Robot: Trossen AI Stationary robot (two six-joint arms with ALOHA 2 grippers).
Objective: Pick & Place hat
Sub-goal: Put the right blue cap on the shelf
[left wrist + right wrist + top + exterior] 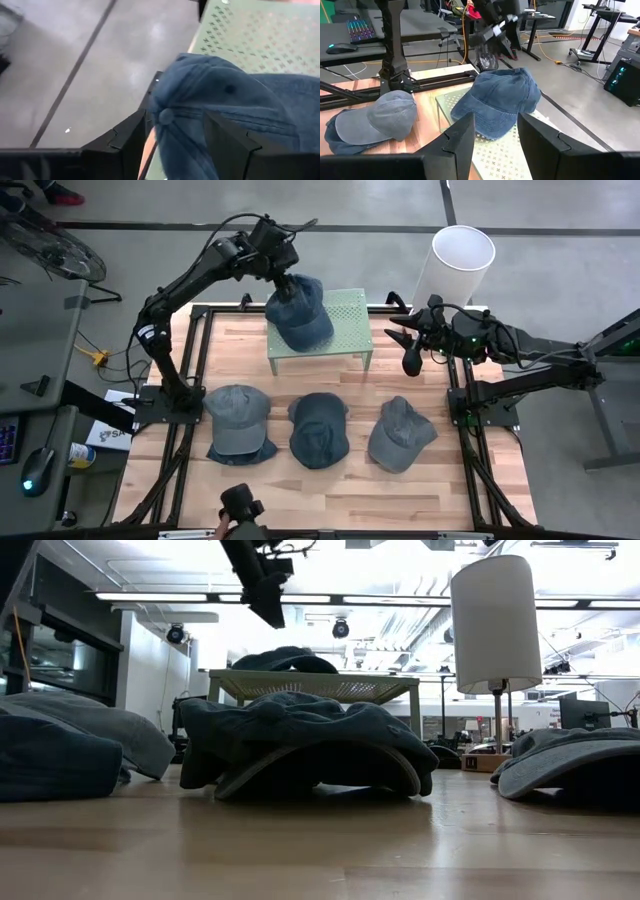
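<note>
The left end effector point(284, 272) hovers spread at the denim hat point(299, 310), which lies on the green rack point(350, 330), apparently being released there. The right end effector point(408, 335) waits open beside the rack.

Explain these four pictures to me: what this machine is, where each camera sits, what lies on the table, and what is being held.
This is a robot with two dark arms at a wooden table, each ending in a two-finger gripper. One camera looks down from above, one sits at table-top height, and one rides on each wrist. Four caps lie on the table: a grey cap on top of a dark blue one, a dark cap and a grey cap. A fifth, the blue denim cap, rests on a green perforated stand. The left gripper sits over that cap's edge, fingers apart on either side of it; no grip is visible. The right gripper waits open, empty, at the table's right edge.
</note>
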